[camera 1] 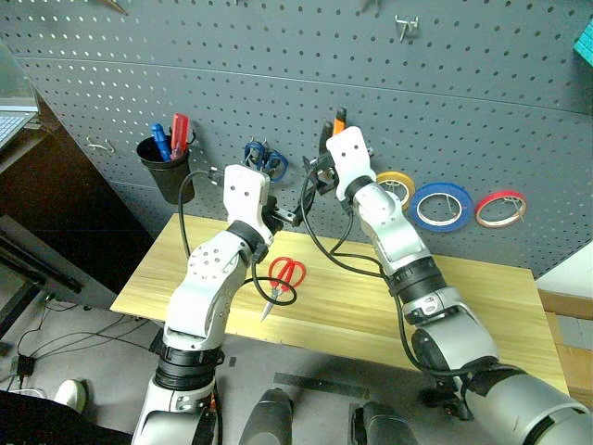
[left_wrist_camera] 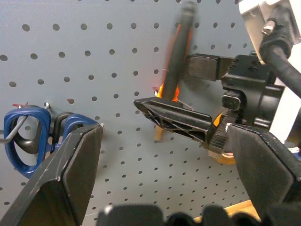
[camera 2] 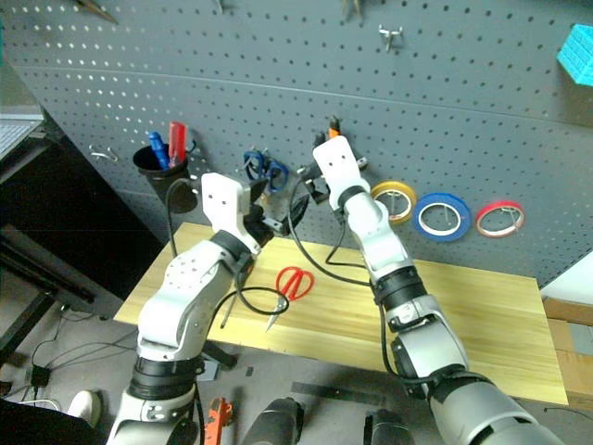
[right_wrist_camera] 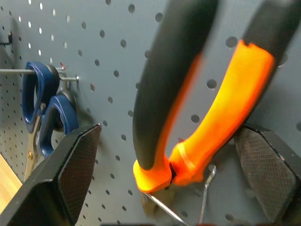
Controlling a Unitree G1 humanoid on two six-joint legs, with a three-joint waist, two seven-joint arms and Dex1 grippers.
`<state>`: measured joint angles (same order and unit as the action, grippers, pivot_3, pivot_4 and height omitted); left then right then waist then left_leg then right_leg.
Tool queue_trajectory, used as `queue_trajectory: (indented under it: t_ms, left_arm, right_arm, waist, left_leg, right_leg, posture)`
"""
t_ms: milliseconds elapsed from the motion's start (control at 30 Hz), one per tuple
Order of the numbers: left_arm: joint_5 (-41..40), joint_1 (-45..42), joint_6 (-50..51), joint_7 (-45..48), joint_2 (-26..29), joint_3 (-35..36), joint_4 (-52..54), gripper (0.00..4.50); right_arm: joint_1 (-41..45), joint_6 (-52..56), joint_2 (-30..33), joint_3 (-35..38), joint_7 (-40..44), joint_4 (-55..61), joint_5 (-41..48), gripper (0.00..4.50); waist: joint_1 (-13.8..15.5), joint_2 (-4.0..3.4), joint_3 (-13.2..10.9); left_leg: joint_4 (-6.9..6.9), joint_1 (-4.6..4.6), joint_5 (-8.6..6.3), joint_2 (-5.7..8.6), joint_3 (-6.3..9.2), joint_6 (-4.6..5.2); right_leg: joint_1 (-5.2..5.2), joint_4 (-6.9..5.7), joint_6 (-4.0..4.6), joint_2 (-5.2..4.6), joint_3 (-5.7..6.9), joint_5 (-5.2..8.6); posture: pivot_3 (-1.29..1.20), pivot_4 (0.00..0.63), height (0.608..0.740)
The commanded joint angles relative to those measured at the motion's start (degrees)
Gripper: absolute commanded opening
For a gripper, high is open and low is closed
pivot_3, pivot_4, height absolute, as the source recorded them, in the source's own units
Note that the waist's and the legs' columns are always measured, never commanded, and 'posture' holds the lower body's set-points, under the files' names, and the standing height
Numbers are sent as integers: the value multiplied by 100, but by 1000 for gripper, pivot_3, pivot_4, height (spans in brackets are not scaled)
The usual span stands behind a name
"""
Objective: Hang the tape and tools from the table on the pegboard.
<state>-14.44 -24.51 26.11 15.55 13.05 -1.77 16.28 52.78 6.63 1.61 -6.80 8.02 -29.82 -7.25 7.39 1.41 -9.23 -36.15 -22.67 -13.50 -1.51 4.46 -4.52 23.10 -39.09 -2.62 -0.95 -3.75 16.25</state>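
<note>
nearest, on the light yellowish wood plank table (camera 1: 482, 306): red-handled scissors with silver blades (camera 1: 282, 278), lying flat, untouched. beyond, left gripper (left_wrist_camera: 164, 155) raised near the dark grey perforated pegboard (camera 1: 278, 83), fingers spread, holding nothing. right gripper (right_wrist_camera: 164, 155) up at the board, fingers apart around orange-and-black-handled pliers (right_wrist_camera: 197, 94) resting on a metal hook (right_wrist_camera: 162, 207). left of these, blue-handled scissors (camera 1: 265, 158) hanging. right of them, thin blue tape ring (camera 1: 441, 207) hanging between yellow ring (camera 1: 397, 184) and red ring (camera 1: 500, 208).
</note>
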Motion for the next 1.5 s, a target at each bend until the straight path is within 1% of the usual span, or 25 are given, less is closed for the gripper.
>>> queue_trajectory:
  t_ms: [33, 100, 267, 433, 500, 567, 633, 700, 800, 867, 967, 1100, 1267, 1500]
  left_arm:
    - [39, -107, -172, 17, -35, 48, 47, 4500]
    - [41, -87, -186, 21, -28, 53, 30, 4500]
    - [69, 135, -26, -118, 26, 141, 225, 4500]
    - [470, 799, 36, -426, 164, 94, 369, 4500]
    - [624, 1110, 96, -567, 160, 69, 390, 4500]
    - [693, 1418, 234, -742, 41, 88, 352, 4500]
    - [750, 1579, 315, -811, 1, 108, 320, 4500]
    - [747, 1818, 300, -790, -43, 128, 94, 4500]
    - [924, 2133, -25, -658, 49, 18, -787, 4500]
    - [993, 2170, -172, -601, 81, 6, -1229, 4500]
    - [1000, 2120, -269, -603, 56, 121, -1707, 4500]
    - [867, 2081, -190, -428, -48, 120, -2243, 4500]
    - [902, 1851, -45, -290, -93, 82, -2726, 4500]
    - [1034, 1522, 280, -217, 71, 73, -3003, 4500]
  right_arm:
    - [-54, 66, 74, 42, 89, 425, 55, 4483]
    - [-174, 152, 107, 33, 201, 667, 90, 4483]
    - [-753, 709, 304, 4, 751, 1896, 344, 4483]
    - [-1396, 1928, 474, -72, 1217, 3525, 694, 4483]
    - [-1655, 2383, 478, -122, 1476, 4153, 1027, 4483]
    - [-2009, 2563, 599, -263, 1953, 4696, 1446, 4483]
    - [-2218, 2594, 756, -403, 2176, 4939, 1558, 4483]
    - [-2634, 2333, 1042, -613, 2552, 4968, 1613, 4483]
    - [-3296, 1454, 1471, -904, 3030, 4591, 1506, 4483]
    - [-3525, 1007, 1636, -994, 3213, 4327, 1453, 4483]
    - [-3714, 493, 1818, -1164, 3562, 4030, 1441, 4483]
    - [-3733, 423, 1843, -1381, 3962, 3990, 1556, 4483]
    - [-3653, 553, 1753, -1389, 3940, 4083, 1581, 4483]
    - [-3606, 886, 1671, -1234, 3842, 4072, 1724, 4483]
  waist:
    - [-10, 0, 0]
    - [-33, 0, 0]
    - [-56, 0, 0]
    - [-134, 0, 0]
    - [-155, -1, -1]
    - [-163, -1, -1]
    - [-183, -1, -1]
    - [-198, 1, -1]
    - [-220, 0, -3]
    - [-295, -2, -28]
    - [-362, 14, -98]
    - [-471, 19, -109]
    - [-520, 22, -144]
    - [-568, 30, -211]
  left_leg:
    - [0, -3, 0, 0, 0, 0]
    - [2, -8, 1, -1, 0, -2]
    - [5, -16, 1, -3, 0, -3]
    - [7, -16, 0, -4, 0, -2]
    - [7, -15, 0, -5, 0, -2]
    - [7, -14, 0, -7, 1, -1]
    - [4, -14, 0, -7, 3, -1]
    - [3, -14, 0, -7, 5, -1]
    - [4, 12, -1, -3, 8, 0]
    - [9, 53, -2, -4, 7, 1]
    - [9, 65, -2, -8, 8, 2]
    - [10, 68, -2, -14, 12, 2]
    - [10, 66, -3, -13, 14, 0]
    - [10, 66, -3, -13, 18, 0]
  right_leg:
    - [2, 0, 0, 0, 0, 0]
    - [8, 0, 0, 0, 0, -1]
    - [12, 10, 1, 1, 0, 0]
    - [13, 11, 1, 1, 0, 0]
    - [13, 11, 1, 2, -1, 0]
    - [13, 11, 1, 2, 0, 1]
    - [10, 10, 0, 3, 1, 1]
    - [8, 10, 0, 3, 4, 1]
    - [-28, 23, -3, 0, 9, 3]
    - [-69, 37, -4, 0, 10, 13]
    - [-77, 34, -17, 3, 9, 26]
    - [-80, 31, -16, 7, 8, 25]
    - [-81, 34, -12, 5, 10, 22]
    - [-81, 34, -16, 5, 13, 25]
  posture:
    - [268, 109, 740]
    - [258, 106, 740]
    - [252, 107, 740]
    - [241, 115, 740]
    - [238, 123, 740]
    - [232, 126, 740]
    - [224, 134, 740]
    - [217, 143, 740]
    - [209, 156, 740]
    - [202, 165, 740]
    - [194, 179, 740]
    - [177, 191, 740]
    - [159, 200, 740]
    - [149, 209, 740]
